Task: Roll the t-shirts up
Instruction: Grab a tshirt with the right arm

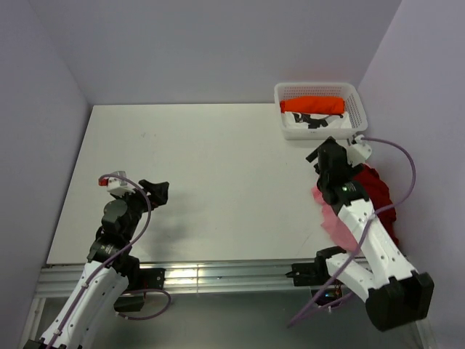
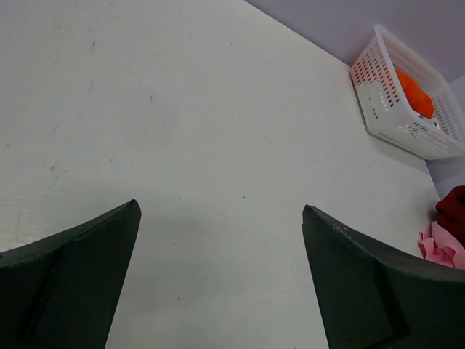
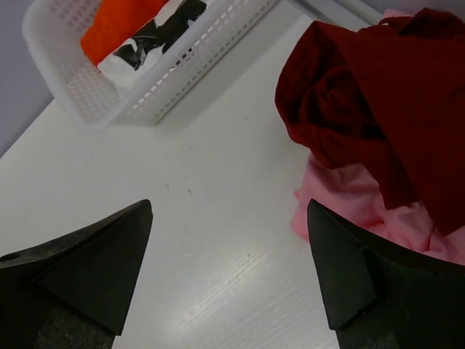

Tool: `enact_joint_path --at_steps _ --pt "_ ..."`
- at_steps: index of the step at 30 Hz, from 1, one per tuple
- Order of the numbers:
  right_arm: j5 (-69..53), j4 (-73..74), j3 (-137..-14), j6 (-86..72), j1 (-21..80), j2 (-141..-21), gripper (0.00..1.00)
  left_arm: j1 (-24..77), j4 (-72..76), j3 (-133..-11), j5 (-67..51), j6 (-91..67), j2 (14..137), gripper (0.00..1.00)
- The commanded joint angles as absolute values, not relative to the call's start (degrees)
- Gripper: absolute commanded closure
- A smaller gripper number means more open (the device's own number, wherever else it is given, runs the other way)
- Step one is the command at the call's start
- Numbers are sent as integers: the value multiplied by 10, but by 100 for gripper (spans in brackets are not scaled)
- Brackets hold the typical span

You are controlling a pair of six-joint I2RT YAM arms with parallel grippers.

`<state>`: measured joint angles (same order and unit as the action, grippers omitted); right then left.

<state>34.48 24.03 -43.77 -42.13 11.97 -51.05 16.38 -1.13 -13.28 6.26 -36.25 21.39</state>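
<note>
A crumpled dark red t-shirt (image 1: 375, 190) (image 3: 363, 109) lies at the table's right edge on top of a pale pink t-shirt (image 1: 330, 222) (image 3: 356, 200). An orange t-shirt (image 1: 314, 105) (image 3: 116, 25) lies rolled inside the white basket. My right gripper (image 1: 325, 154) (image 3: 229, 207) hovers open over bare table just left of the pile, its right finger close to the pink cloth, holding nothing. My left gripper (image 1: 160, 193) (image 2: 220, 207) stands open above the table's left half, far from the shirts. The left wrist view shows the red shirt (image 2: 452, 211) and pink shirt (image 2: 439, 251) at its right edge.
The white lattice basket (image 1: 316, 87) (image 2: 385, 109) (image 3: 182, 69) sits at the back right corner and also holds a black-and-white item (image 1: 314, 123) (image 3: 156, 40). Pale walls close in the table on three sides. A metal rail (image 1: 218, 276) runs along the near edge.
</note>
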Motion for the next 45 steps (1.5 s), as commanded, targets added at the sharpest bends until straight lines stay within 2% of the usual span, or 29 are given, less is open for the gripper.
enact_joint_path --at_steps 1,4,12,18,21,22,23,24,25,30,34,38,41,42,44,45 --pt "368 296 -480 -410 94 -582 7 164 11 -137 43 -361 221 1" --pt "316 270 -488 -403 42 -639 7 164 14 -138 40 -359 229 0" --pt "269 252 -532 -393 -32 -788 8 164 18 -142 34 -359 242 1" --pt "328 246 -544 -452 -56 -839 9 164 17 -143 34 -358 248 0" --pt "330 251 -562 -472 -69 -873 18 164 17 -143 34 -358 246 0" --pt "330 253 -568 -476 -71 -880 46 164 17 -143 34 -358 247 1" --pt "327 249 -572 -474 -72 -885 62 164 17 -143 33 -358 246 1" --pt "321 246 -572 -473 -73 -888 73 164 18 -143 34 -358 247 0" --pt "318 246 -573 -474 -73 -885 100 164 18 -143 33 -358 249 1" --pt "305 241 -571 -459 -74 -839 100 164 22 -143 31 -357 255 1" --pt "274 251 -587 -425 -68 -746 100 164 26 -144 28 -356 258 1" --pt "137 208 -607 -372 -61 -602 100 164 30 -143 25 -356 262 2" --pt "55 229 -673 -350 -60 -574 100 164 30 -144 25 -355 265 2" --pt "52 249 -696 -346 -59 -581 98 164 31 -144 25 -356 265 2" --pt "54 307 -742 -338 -58 -603 87 164 30 -144 25 -355 265 2" --pt "62 316 -744 -333 -58 -621 66 164 28 -145 25 -355 265 2"
